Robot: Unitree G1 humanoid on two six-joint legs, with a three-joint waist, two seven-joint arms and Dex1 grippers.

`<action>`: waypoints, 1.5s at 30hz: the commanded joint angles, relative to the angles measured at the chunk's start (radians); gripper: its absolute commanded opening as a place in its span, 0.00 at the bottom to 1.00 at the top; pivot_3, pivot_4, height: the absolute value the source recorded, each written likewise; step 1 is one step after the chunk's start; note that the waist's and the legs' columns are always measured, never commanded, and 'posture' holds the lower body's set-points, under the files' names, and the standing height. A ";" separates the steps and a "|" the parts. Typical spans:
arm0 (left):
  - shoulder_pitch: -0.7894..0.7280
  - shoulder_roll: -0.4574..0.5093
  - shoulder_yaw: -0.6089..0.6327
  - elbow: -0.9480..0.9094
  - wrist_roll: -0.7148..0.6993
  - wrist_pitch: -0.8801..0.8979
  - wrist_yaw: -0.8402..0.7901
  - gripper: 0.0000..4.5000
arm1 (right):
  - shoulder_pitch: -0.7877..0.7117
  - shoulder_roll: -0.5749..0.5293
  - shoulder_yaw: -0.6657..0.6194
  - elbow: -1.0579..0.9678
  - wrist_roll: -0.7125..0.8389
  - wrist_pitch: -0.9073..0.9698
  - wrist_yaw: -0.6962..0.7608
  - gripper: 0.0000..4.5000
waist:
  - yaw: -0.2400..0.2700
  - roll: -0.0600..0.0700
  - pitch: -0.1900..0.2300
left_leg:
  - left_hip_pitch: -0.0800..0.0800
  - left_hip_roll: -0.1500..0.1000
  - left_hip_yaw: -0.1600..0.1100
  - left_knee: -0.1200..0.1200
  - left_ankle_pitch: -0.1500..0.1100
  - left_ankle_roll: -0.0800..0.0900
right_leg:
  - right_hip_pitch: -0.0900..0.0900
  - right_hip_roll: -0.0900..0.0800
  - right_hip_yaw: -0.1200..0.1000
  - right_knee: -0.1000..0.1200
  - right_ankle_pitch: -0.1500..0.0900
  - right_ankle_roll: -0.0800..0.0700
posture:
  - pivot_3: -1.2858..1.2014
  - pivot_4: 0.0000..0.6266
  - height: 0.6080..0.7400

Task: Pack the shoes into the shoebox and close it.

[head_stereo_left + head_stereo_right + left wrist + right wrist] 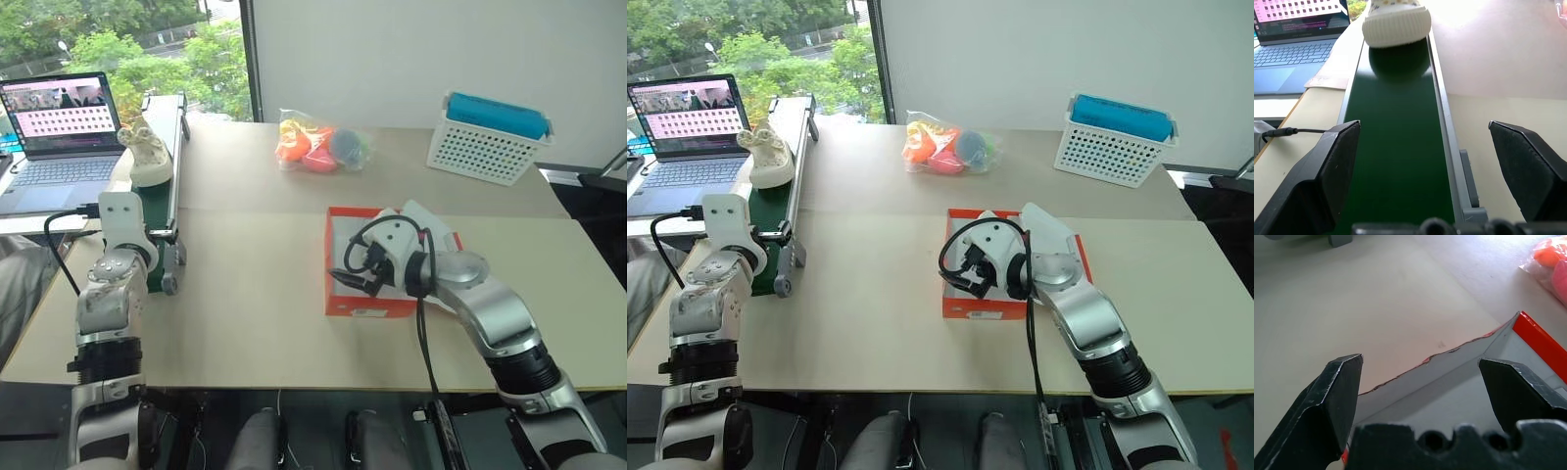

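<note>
Head view: we see the shoebox (343,257) near desk (255,323) centre, open, bare desk at its 9 o'clock. One shoe (147,152) stands on the green belt (157,211) at 10 o'clock.

Left wrist: our left claw (1425,171) is spread wide over the belt, shoe ahead.

Right wrist: our right claw (1422,396) gapes wide above the box's torn far edge.

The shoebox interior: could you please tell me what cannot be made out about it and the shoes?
- Shoebox contents: in both eye views the right gripper and its arm cover the interior.
- Second shoe: cannot be located.
- Shoe on the conveyor belt: left wrist view's edge cuts off its top.
</note>
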 commanded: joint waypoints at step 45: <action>-0.055 -0.067 0.006 -0.040 -0.058 0.132 0.027 0.11 | -0.038 0.020 -0.055 0.004 -0.029 -0.015 -0.028 1.00 | 0.002 0.000 0.000 | 0.000 -0.001 0.000 0.000 0.000 0.000 | 0.001 0.000 0.000 0.000 0.000 0.000 | 0.52 0.24 0.69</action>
